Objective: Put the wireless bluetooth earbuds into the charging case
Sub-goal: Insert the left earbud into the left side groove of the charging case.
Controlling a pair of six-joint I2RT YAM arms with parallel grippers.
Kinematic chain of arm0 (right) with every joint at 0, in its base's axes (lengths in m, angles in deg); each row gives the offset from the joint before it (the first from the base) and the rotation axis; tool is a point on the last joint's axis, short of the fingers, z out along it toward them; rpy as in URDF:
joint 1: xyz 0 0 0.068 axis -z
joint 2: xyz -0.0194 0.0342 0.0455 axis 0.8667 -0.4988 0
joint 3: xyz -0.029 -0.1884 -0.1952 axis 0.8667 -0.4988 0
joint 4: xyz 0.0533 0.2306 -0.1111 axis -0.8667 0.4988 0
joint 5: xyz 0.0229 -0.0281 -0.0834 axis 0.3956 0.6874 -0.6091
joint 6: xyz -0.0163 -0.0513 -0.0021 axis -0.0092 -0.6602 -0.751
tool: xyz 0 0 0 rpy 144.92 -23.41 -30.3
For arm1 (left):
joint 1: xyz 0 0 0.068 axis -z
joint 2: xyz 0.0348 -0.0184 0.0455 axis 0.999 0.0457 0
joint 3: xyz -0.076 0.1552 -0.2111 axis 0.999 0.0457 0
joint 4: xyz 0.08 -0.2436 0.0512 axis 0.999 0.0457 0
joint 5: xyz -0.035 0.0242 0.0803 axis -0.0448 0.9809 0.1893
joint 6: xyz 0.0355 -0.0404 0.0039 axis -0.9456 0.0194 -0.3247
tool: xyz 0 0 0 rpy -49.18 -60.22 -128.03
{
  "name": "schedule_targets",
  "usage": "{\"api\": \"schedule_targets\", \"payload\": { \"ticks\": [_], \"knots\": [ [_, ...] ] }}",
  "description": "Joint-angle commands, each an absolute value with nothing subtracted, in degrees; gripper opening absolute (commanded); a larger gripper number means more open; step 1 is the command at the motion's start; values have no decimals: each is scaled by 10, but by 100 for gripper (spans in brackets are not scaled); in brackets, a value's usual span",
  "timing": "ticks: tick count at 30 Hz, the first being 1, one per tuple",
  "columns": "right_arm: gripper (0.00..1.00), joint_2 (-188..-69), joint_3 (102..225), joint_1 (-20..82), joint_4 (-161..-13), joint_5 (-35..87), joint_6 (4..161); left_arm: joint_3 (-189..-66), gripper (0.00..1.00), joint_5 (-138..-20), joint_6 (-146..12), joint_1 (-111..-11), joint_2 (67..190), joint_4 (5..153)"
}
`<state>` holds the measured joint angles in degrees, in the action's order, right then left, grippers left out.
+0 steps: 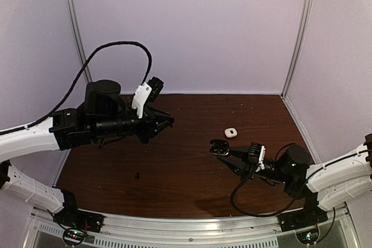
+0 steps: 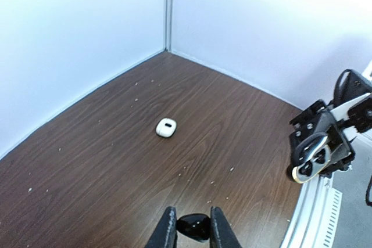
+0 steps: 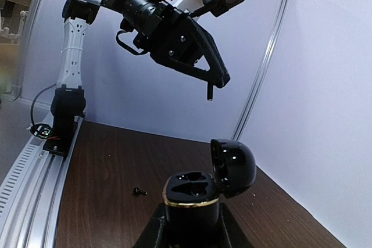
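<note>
My right gripper point(image 1: 222, 155) is shut on a glossy black charging case point(image 1: 219, 147) and holds it upright with the lid open. In the right wrist view point(image 3: 192, 227) the case point(image 3: 192, 196) shows two empty wells, a gold rim and a raised lid point(image 3: 233, 166). My left gripper point(image 1: 170, 121) hovers above the table's left middle, shut on a black earbud point(image 2: 193, 226) between its fingers point(image 2: 167, 232). The earbud's stem hangs from that gripper point(image 3: 212, 82) in the right wrist view. A second black earbud point(image 1: 138, 174) lies on the table, and it also shows in the right wrist view point(image 3: 139, 191).
A small white pebble-like case point(image 1: 231, 133) lies closed on the brown table point(image 1: 186, 190) just behind the black case, and it also shows in the left wrist view point(image 2: 166, 127). White walls enclose the back and sides. Part of the right arm point(image 2: 322, 143) stands near the front rail.
</note>
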<state>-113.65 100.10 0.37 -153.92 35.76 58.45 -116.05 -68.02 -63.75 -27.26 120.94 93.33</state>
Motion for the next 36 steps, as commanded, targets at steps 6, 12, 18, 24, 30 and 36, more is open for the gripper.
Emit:
{"api": "schedule_targets", "payload": {
  "ticks": [6,12,18,24,30,36],
  "knots": [
    [0,-1192,1060,15,-1567,450,727,-1157,7,-784,-731,-245,1191,827],
    [0,-1217,1068,31,-1594,501,809,-1155,7,-842,-761,-239,1187,821],
    [0,-1248,1074,46,-1649,547,871,-1156,5,-877,-775,-227,1197,819],
    [0,-1262,1083,46,-1665,555,879,-1160,5,-883,-795,-210,1218,818],
    [0,-1268,1088,46,-1662,560,882,-1168,4,-883,-803,-200,1239,818],
    [0,-1268,1091,46,-1660,556,884,-1177,4,-877,-811,-193,1255,823]
  ]
}}
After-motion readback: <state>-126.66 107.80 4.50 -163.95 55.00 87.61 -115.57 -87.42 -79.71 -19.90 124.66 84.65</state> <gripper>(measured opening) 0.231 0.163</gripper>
